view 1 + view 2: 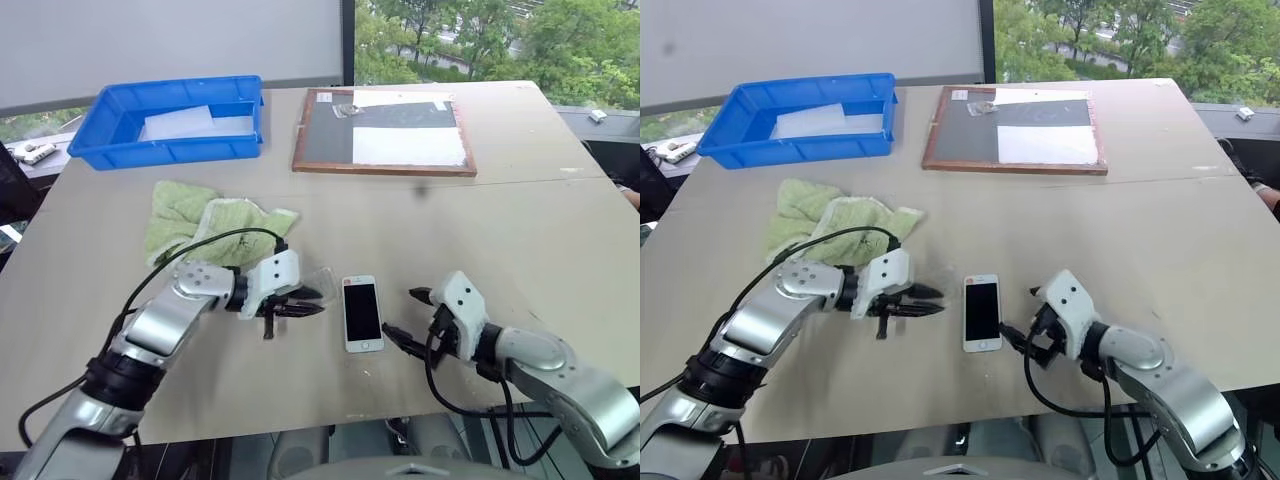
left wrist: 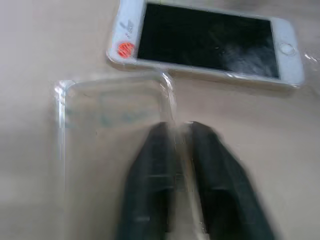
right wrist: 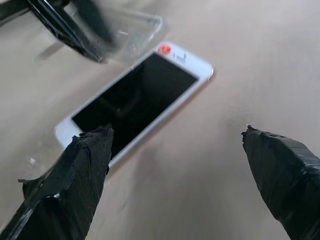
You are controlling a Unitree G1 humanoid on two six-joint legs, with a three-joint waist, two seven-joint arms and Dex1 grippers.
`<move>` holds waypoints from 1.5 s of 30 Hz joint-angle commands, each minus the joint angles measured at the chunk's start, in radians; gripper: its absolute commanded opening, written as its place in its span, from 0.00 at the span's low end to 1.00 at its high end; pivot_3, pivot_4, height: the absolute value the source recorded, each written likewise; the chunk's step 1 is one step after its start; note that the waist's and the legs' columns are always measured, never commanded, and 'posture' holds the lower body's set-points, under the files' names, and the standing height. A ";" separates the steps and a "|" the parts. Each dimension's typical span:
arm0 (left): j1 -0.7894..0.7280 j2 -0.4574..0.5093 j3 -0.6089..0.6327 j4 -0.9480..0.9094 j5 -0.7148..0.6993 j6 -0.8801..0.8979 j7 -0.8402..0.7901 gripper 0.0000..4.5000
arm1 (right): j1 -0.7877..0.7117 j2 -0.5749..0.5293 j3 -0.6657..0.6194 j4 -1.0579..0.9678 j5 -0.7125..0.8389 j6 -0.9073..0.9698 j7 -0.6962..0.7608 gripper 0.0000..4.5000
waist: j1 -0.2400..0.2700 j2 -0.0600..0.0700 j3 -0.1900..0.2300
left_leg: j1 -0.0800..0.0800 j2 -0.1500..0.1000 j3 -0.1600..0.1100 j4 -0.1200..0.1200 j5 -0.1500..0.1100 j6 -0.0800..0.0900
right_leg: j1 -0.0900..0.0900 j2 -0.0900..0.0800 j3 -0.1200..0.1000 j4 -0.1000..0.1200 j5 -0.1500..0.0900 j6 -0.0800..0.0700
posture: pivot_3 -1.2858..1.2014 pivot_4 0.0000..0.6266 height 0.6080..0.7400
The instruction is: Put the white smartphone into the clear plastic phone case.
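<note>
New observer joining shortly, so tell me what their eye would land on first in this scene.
The white phone lies face up at the table's near edge, between the two grippers. The left gripper pinches a clear case right beside it, while the right gripper waits wide open on the other side. Farther back sits a bright blue bin.

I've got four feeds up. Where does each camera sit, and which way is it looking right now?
Left and right eye views: on the head, looking forward and down over the table; both arms show, phone between them.
Left wrist view: along the left gripper, shut on the clear case, toward the phone.
Right wrist view: along the open right gripper, toward the phone from its other side.
Both wrist views share phone and case.
</note>
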 commanded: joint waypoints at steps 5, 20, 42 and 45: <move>-0.053 0.003 -0.014 0.010 -0.051 -0.052 -0.186 0.68 | 0.024 0.000 -0.065 -0.077 0.006 0.011 -0.037 1.00 | -0.009 0.000 0.000 | 0.001 0.001 0.000 0.000 0.000 0.000 | -0.002 0.002 0.001 0.004 0.000 0.000 | 0.52 0.24 1.00; -0.180 -0.296 -0.143 0.292 0.225 -0.436 -0.014 0.68 | 0.106 -0.029 -0.163 -0.188 0.004 0.078 -0.088 1.00 | 0.028 0.002 -0.002 | 0.001 -0.001 -0.001 0.007 0.000 0.000 | 0.003 0.000 0.000 0.003 0.000 0.000 | 0.52 0.24 1.00; -0.027 -0.097 0.118 0.130 -0.085 -0.085 -0.181 0.68 | -0.028 0.039 0.001 0.038 -0.001 0.082 -0.079 1.00 | -0.011 0.002 -0.001 | -0.001 0.002 -0.002 0.010 0.000 0.001 | 0.002 0.002 0.001 0.005 0.000 0.000 | 0.52 0.24 1.00; -0.020 -0.090 0.137 0.070 -0.130 -0.025 -0.183 0.68 | -0.027 0.061 0.026 0.066 -0.025 0.073 -0.088 1.00 | -0.008 0.001 -0.001 | -0.001 0.002 -0.002 0.010 0.000 0.001 | 0.002 0.002 0.000 0.005 0.000 0.000 | 0.52 0.24 1.00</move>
